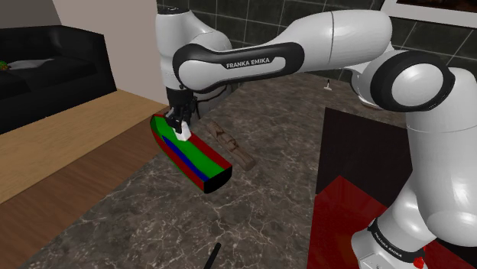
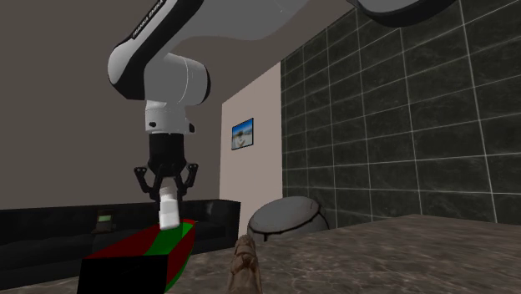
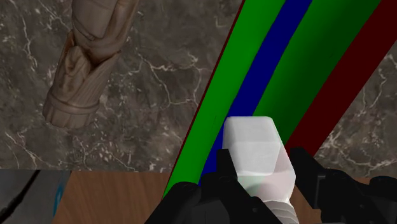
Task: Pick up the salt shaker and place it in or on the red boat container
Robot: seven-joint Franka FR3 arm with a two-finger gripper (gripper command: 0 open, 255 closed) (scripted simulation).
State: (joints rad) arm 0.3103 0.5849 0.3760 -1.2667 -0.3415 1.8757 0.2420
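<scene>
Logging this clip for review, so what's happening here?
The arm's gripper has a white salt shaker clasped in its jaws, low over the striped red, green and blue boat container on the dark marbled counter. It is not yet released. A carved brown piece lies beside the boat container.

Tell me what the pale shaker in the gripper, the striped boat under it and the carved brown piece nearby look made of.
The whitish translucent salt shaker looks like frosted glass or plastic: a green tint shows through. The red, green and blue striped boat container is flat matte colour, material unclear. The carved brown post seems wood, with grain lines and grooves.
</scene>
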